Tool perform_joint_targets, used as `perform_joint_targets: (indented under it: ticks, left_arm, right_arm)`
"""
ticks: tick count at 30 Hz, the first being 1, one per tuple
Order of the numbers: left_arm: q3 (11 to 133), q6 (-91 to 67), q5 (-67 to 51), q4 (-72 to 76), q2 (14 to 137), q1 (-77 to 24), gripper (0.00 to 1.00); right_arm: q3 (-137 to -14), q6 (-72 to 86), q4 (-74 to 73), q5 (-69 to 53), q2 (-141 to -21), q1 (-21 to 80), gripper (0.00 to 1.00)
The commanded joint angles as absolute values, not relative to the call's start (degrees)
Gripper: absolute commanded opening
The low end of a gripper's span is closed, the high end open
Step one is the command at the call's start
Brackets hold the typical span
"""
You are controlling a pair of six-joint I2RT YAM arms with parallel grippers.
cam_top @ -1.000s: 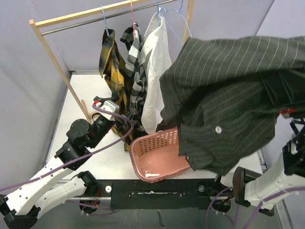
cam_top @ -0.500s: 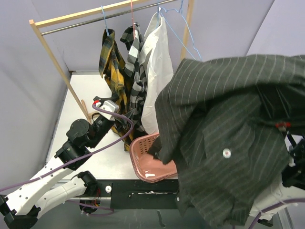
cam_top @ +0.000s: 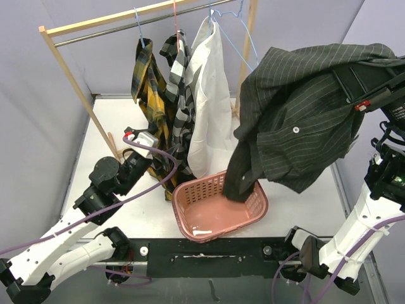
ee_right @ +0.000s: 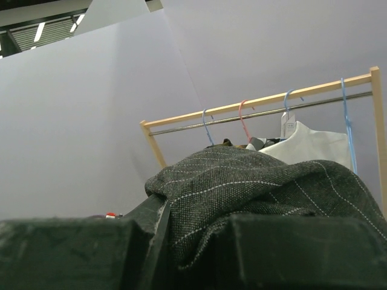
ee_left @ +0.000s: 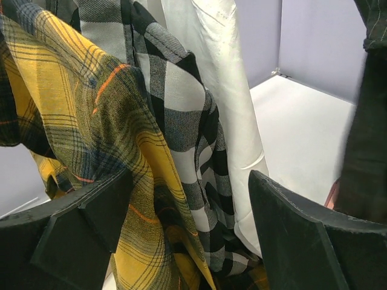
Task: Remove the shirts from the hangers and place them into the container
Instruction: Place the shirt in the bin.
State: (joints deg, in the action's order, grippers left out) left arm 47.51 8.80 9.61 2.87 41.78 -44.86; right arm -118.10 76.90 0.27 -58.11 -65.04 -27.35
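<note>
My right gripper (ee_right: 181, 223) is shut on the black striped shirt (cam_top: 304, 107), holding it high at the right. The shirt's tail hangs down into the pink container (cam_top: 190, 190). In the top view the cloth covers only that gripper's fingertips. Three shirts hang on the rail: yellow plaid (cam_top: 149, 82), black-and-white check (cam_top: 179, 76) and white (cam_top: 209, 95). Their hangers are light blue (cam_top: 138, 25), pink-red (cam_top: 175, 16) and light blue (cam_top: 215, 14). A bare blue hanger (cam_top: 243, 38) hangs at the right end. My left gripper (ee_left: 187, 199) is open, low by the plaid shirt's hem (ee_left: 72, 109).
The wooden rack (cam_top: 69, 69) with its metal rail stands across the back, one leg slanting down to the table near my left arm (cam_top: 107, 180). Purple-grey walls close in the left and back sides. The basket sits at the table's near edge.
The right arm has swung the black shirt down and away from the camera; its tail now hangs in the basket. The left arm has not moved.
</note>
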Motion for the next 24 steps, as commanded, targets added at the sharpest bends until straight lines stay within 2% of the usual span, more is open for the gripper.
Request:
perform_joint_targets:
  ticks: [1, 7, 10, 14, 18, 24]
  left_arm:
    - [48.4, 7.5, 8.7, 6.0, 42.3, -44.1, 0.77]
    - [48.6, 7.1, 8.0, 5.8, 43.4, -43.8, 0.77]
    - [48.5, 7.0, 8.0, 5.7, 43.7, -43.8, 0.76]
    - [48.5, 7.0, 8.0, 5.7, 44.2, -43.7, 0.76]
    - [48.6, 6.9, 7.9, 5.6, 44.6, -43.6, 0.76]
    - [48.6, 6.9, 7.7, 5.6, 45.1, -43.3, 0.76]
  right_arm:
    - [-118.1, 76.4, 4.0, -57.9, -63.5, -28.7, 0.00]
    - [-117.3, 68.9, -4.2, -57.2, -64.4, -29.0, 0.00]
    - [-112.1, 67.4, -4.0, -57.8, -64.1, -27.7, 0.00]
    - [-104.0, 61.1, -7.3, -57.6, -62.1, -22.6, 0.00]
    - [-99.9, 48.4, -18.8, -55.8, -60.3, -14.8, 0.03]
    - [-95.2, 33.7, -33.0, -53.2, -58.1, -9.1, 0.03]
